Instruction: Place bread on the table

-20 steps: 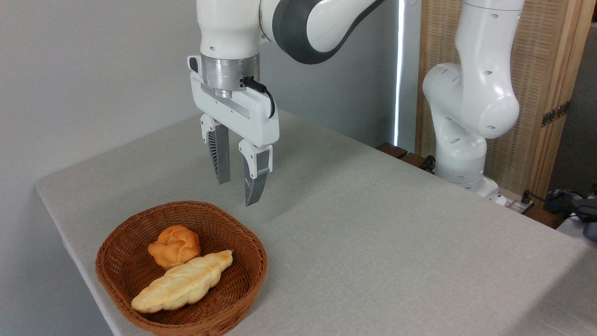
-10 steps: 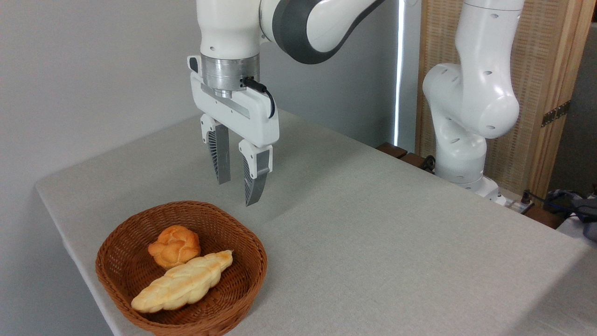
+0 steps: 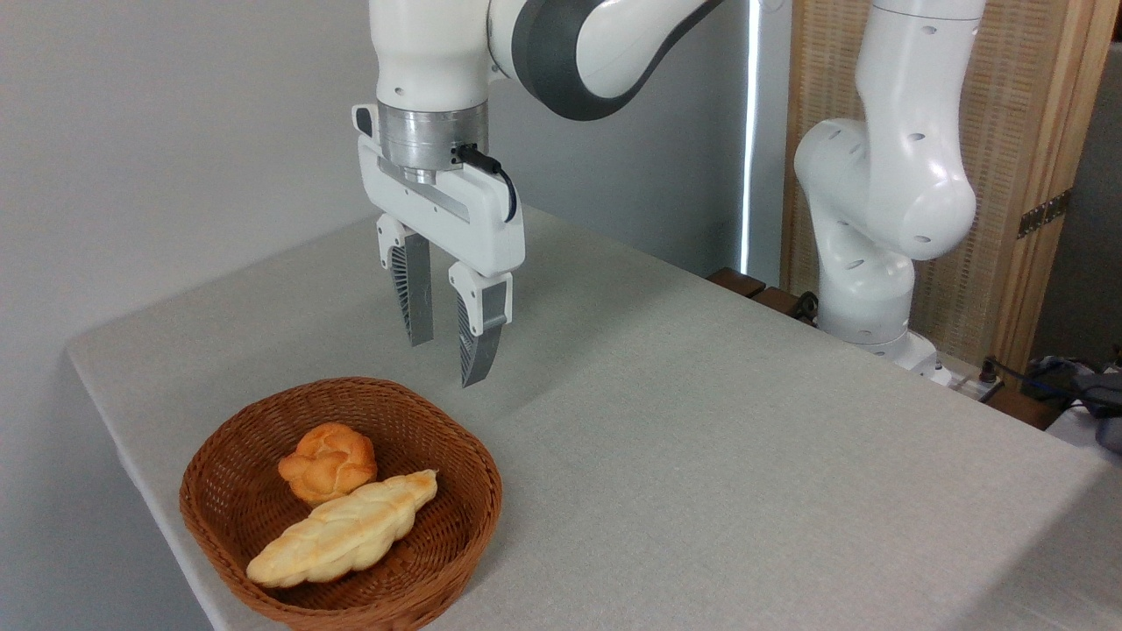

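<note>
The bread (image 3: 328,462), a small round golden-orange bun with a knobbly crust, lies inside the brown wicker basket (image 3: 456,513) at the lower left. A long pale braided loaf (image 3: 344,531) rests against its front. My gripper (image 3: 447,361) hangs above the light grey table (image 3: 701,456), just behind and to the right of the basket's far rim, well above the bun. Its two fingers point down with a gap between them and hold nothing, so it is open.
The arm's white base (image 3: 877,228) stands at the table's far right edge. Behind it is a wooden screen (image 3: 1026,175). Cables and dark items (image 3: 1087,386) lie off the table at the right. The table's left edge runs close beside the basket.
</note>
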